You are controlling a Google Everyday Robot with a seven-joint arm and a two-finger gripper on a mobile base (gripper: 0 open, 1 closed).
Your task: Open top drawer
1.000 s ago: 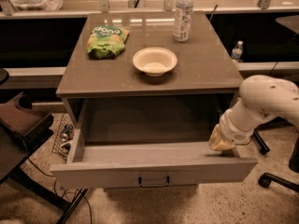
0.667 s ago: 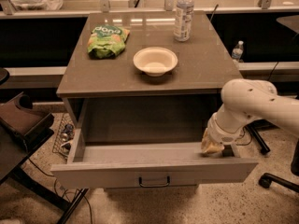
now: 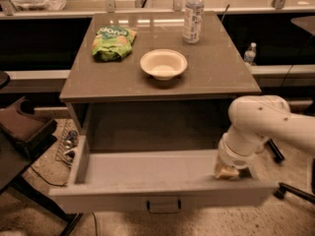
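Moving outward, hand seemingly inside top drawer.

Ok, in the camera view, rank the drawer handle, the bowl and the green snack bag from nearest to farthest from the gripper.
The gripper sits inside the top drawer, front right corner.
1. Drawer handle, on the front, to its left.
2. Bowl, centre of the tabletop.
3. Green snack bag, tabletop back left.

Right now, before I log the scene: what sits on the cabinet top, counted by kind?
Water bottle: 1
Bowl: 1
Green snack bag: 1
Total: 3
The end effector is inside the open top drawer, at its right end.
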